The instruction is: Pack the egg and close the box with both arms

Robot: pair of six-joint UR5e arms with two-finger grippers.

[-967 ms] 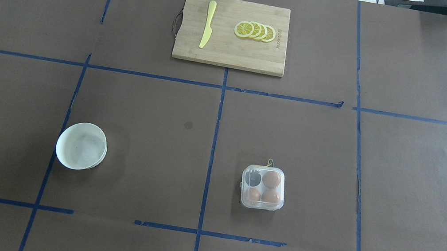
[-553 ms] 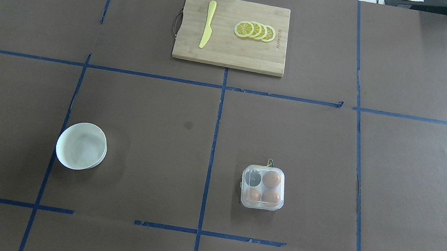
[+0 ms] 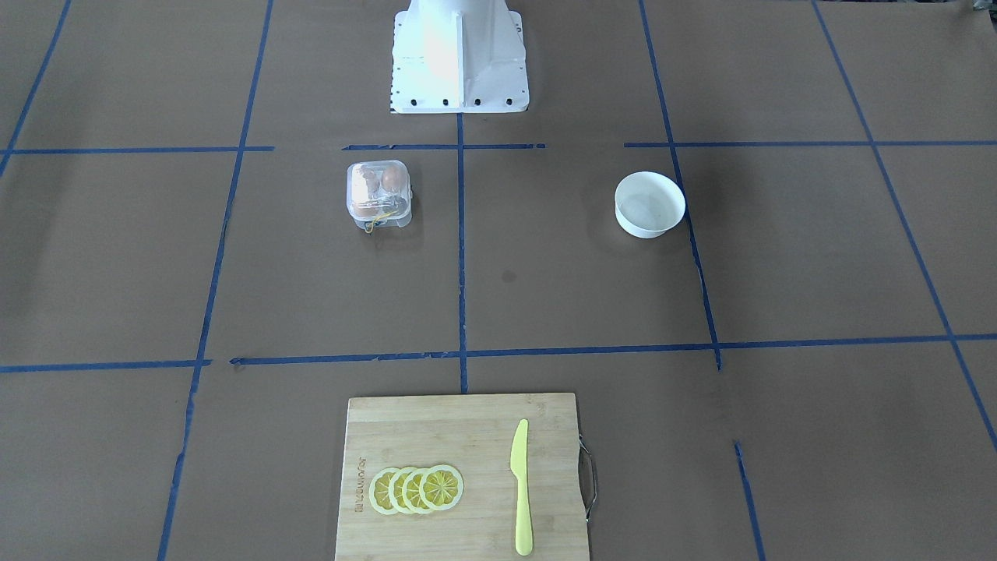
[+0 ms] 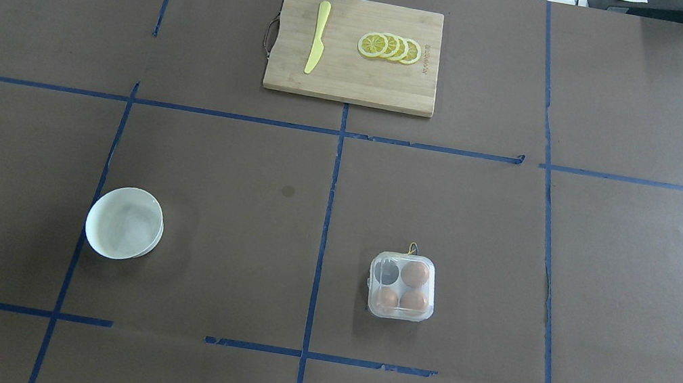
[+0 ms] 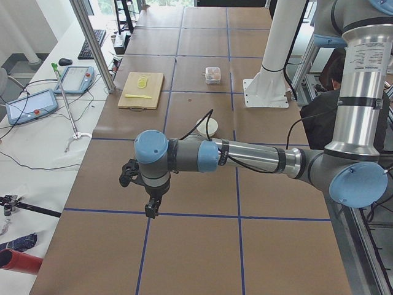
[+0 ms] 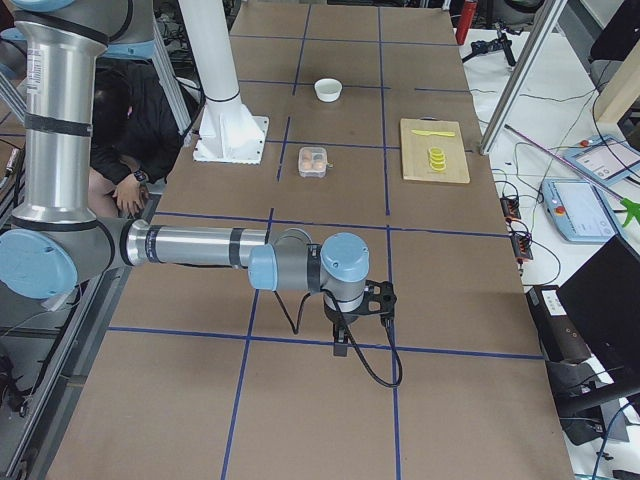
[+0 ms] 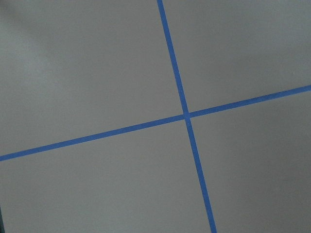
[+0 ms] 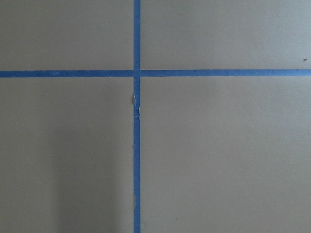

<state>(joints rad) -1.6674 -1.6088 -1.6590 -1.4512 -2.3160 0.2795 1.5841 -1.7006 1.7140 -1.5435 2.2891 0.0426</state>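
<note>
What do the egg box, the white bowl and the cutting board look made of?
Egg box: clear glossy plastic; the eggs show through it. White bowl: smooth, ceramic or plastic, can't tell which. Cutting board: pale bamboo or wood, with visible strip grain.

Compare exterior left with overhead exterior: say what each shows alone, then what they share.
Exterior left alone: the left arm, stretched out level, and a side bench with tablets. Overhead exterior alone: a look down into the box, with three eggs and one empty cup; no arm appears. Both: the box, the bowl and the board.
</note>
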